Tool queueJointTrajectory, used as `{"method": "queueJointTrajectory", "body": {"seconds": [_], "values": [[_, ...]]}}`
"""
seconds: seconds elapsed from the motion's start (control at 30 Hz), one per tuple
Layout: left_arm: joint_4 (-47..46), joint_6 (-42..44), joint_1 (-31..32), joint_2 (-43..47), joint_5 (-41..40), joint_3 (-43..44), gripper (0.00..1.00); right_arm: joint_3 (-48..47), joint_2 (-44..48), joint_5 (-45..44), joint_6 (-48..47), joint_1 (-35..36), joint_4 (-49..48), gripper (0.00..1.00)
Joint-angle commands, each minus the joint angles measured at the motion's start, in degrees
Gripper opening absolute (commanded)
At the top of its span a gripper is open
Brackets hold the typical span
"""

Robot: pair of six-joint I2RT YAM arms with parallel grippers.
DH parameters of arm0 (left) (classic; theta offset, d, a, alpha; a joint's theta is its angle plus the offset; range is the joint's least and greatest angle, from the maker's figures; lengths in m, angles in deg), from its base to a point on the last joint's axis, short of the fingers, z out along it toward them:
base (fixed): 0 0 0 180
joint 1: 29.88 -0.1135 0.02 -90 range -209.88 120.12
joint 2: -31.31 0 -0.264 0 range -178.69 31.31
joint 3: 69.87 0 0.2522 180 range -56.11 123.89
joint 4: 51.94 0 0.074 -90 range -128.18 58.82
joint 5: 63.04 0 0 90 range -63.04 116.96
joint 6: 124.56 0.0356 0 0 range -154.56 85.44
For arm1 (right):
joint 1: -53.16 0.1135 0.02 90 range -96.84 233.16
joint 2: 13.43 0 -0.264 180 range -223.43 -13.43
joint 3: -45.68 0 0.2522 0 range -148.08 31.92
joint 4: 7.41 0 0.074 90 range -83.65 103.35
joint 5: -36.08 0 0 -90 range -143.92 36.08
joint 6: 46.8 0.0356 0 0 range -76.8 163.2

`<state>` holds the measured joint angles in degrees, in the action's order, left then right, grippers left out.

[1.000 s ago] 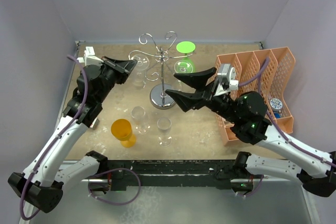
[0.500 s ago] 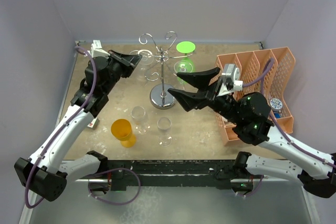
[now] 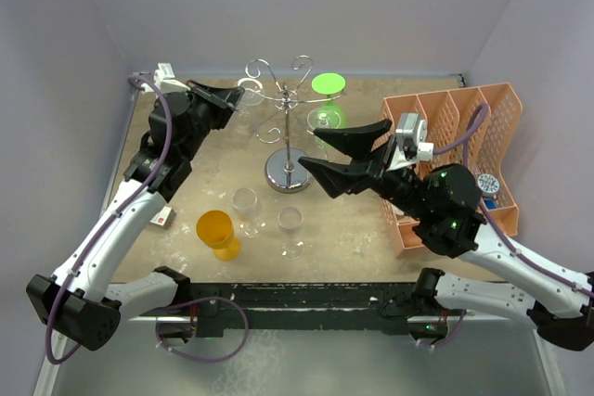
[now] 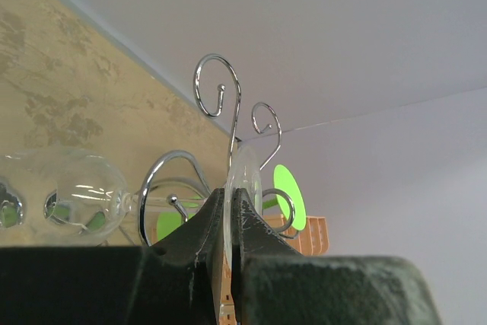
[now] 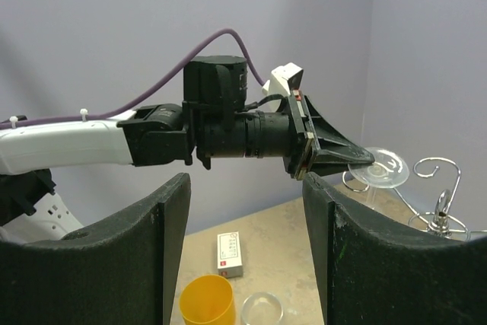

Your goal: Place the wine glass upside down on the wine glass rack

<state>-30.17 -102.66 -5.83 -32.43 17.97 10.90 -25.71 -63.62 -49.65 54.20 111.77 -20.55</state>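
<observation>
My left gripper point(image 3: 243, 96) is shut on the round foot point(image 4: 245, 176) of a clear wine glass. It holds the glass upside down at the left curled arm of the silver wire rack point(image 3: 288, 136). The bowl point(image 4: 84, 192) hangs below, and the stem crosses a curled arm point(image 4: 171, 169); I cannot tell whether it rests in it. The right wrist view shows the left gripper point(image 5: 358, 161) pinching the foot point(image 5: 386, 167) beside the rack's scrolls point(image 5: 437, 169). My right gripper point(image 3: 309, 149) is open and empty, just right of the rack's post.
A green wine glass point(image 3: 327, 99) hangs upside down on the rack's right side. An orange cup point(image 3: 215, 229) and two clear glasses point(image 3: 244, 201) point(image 3: 290, 222) stand in front. An orange lattice organiser point(image 3: 455, 136) stands at the right. A small white box point(image 5: 229, 253) lies at the left.
My left gripper has moved slightly toward the far wall with the clear glass, bringing its foot level with the rack's left arm. The right arm has shifted slightly to the right.
</observation>
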Motion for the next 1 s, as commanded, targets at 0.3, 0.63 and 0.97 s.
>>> {"method": "queueJointTrajectory", "body": {"seconds": [0.3,0.63,0.97], "values": [[-4.8,0.0,-2.4,0.5,-1.5,2.5,0.00,-0.9,2.1,1.8,0.9,0.3,-3.0,0.63],[-3.0,0.9,-4.2,2.8,-2.0,1.4,0.00,-0.7,2.2,2.2,1.9,0.3,-2.7,0.63],[-1.5,0.4,-4.8,4.7,0.5,-1.1,0.00,-0.7,2.0,2.4,2.8,0.3,-2.5,0.63]]}}
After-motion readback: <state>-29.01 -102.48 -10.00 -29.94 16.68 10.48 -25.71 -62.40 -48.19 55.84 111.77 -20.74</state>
